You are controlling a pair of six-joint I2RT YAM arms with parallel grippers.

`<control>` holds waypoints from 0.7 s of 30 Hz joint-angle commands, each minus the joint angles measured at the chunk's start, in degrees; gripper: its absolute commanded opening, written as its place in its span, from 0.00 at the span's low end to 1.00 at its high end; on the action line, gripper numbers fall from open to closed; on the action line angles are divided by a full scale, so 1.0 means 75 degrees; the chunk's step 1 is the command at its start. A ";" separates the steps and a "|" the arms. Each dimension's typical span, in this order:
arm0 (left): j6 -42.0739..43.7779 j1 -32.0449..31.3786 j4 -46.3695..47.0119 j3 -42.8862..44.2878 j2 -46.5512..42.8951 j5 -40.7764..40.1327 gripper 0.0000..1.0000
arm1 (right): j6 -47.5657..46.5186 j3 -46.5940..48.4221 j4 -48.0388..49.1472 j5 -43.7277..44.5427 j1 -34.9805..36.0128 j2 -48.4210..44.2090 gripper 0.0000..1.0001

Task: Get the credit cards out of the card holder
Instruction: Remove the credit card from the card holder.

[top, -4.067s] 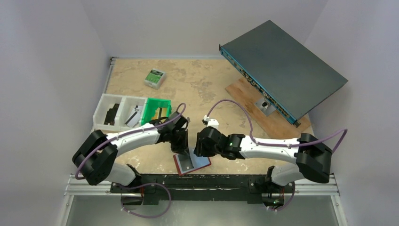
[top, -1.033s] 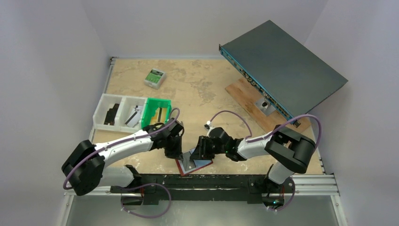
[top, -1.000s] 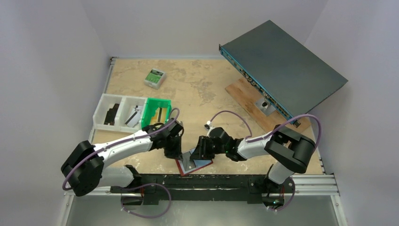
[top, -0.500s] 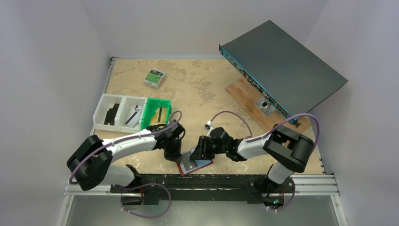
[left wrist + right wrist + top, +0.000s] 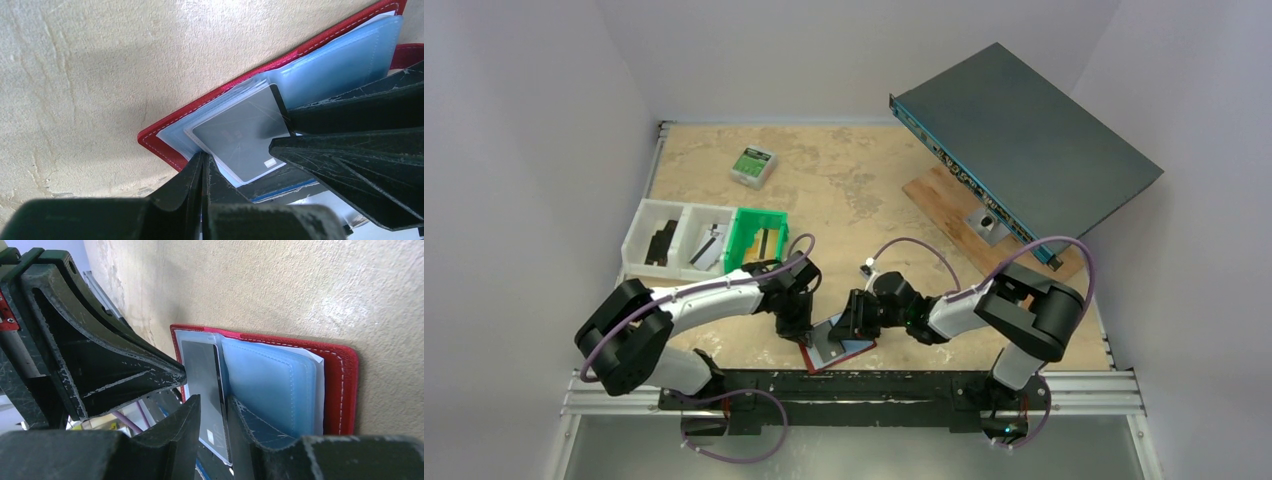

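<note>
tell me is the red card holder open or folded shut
open: the card holder lies spread on the table, blue pockets facing up, with a grey card showing

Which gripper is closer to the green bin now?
Left. The left gripper is in front of the green bin; the right gripper is farther right, over the card holder.

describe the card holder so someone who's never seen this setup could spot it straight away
Look at the near edge of the sandy table, where the left gripper and right gripper meet. The card holder lies open there. It is the only red item on the table, with pale blue sleeves, unlike the green bin farther back.
</note>
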 commanded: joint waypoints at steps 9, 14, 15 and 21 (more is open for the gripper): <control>-0.0199 -0.0066 0.0366 -0.0301 0.0873 -0.0552 0.00 | 0.0174 -0.0724 0.0424 -0.0390 -0.0329 0.0349 0.20; -0.0248 -0.0070 0.0327 -0.0364 0.0964 -0.0648 0.00 | 0.0343 -0.0926 0.0903 -0.0504 -0.0434 0.0355 0.21; -0.0254 -0.0068 0.0318 -0.0373 0.0976 -0.0653 0.00 | 0.0412 -0.0977 0.1067 -0.0538 -0.0452 0.0383 0.22; -0.0246 -0.0070 0.0320 -0.0373 0.1035 -0.0677 0.00 | 0.0791 -0.1306 0.1944 -0.0772 -0.0585 0.0649 0.24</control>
